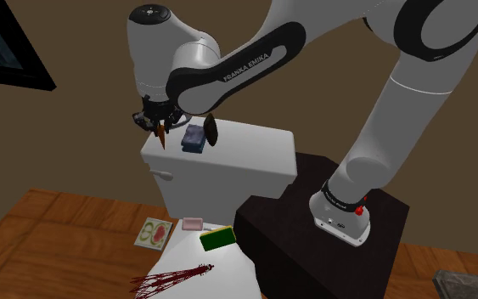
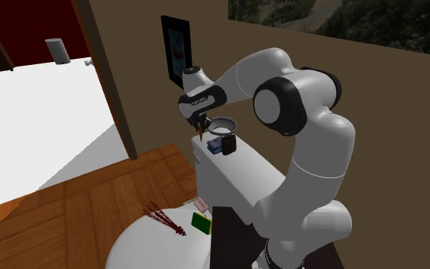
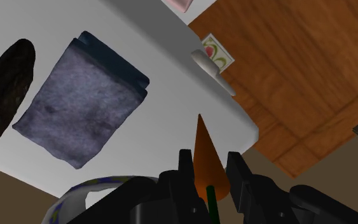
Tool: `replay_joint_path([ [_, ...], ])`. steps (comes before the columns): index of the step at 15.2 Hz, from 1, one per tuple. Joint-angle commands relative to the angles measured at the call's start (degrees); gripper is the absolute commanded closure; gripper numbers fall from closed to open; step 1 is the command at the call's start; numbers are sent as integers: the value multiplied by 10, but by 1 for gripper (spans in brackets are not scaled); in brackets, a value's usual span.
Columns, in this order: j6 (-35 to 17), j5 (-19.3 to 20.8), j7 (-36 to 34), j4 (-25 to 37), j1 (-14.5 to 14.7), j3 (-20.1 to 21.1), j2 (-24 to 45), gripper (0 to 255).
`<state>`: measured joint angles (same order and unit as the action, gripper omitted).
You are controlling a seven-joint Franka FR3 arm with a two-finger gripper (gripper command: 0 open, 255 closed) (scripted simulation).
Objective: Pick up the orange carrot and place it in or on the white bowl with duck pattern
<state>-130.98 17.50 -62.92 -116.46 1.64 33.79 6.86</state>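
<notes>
The orange carrot (image 3: 205, 154) points tip-down between my black fingers (image 3: 185, 169), which are shut on its thick end. My gripper (image 1: 159, 120) hangs over the left end of the white toilet tank lid (image 1: 237, 151) in the shoulder view, with the carrot's tip (image 1: 160, 136) just above it. In the second exterior view the gripper (image 2: 200, 121) is right beside the white bowl (image 2: 222, 124), which stands on the tank. The bowl's patterned rim (image 3: 85, 191) shows close to the gripper (image 3: 208, 168).
A folded blue cloth (image 1: 194, 136) and a dark lumpy object (image 1: 212, 129) lie on the tank lid. Below are the toilet lid with a red twig bundle (image 1: 174, 280), a green block (image 1: 217, 239) and a pink bar (image 1: 193, 224), and a flower card (image 1: 154, 233) on the floor beside it. The dark stand (image 1: 313, 229) is at the shoulder view's right.
</notes>
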Motion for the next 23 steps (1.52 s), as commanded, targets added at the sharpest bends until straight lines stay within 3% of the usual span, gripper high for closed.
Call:
replay_joint_path([
  [1,0,0,0,0,0,0,0,255],
  [5,0,0,0,0,0,0,0,255],
  [23,122,-55,51,89,-5,5,-48,255],
])
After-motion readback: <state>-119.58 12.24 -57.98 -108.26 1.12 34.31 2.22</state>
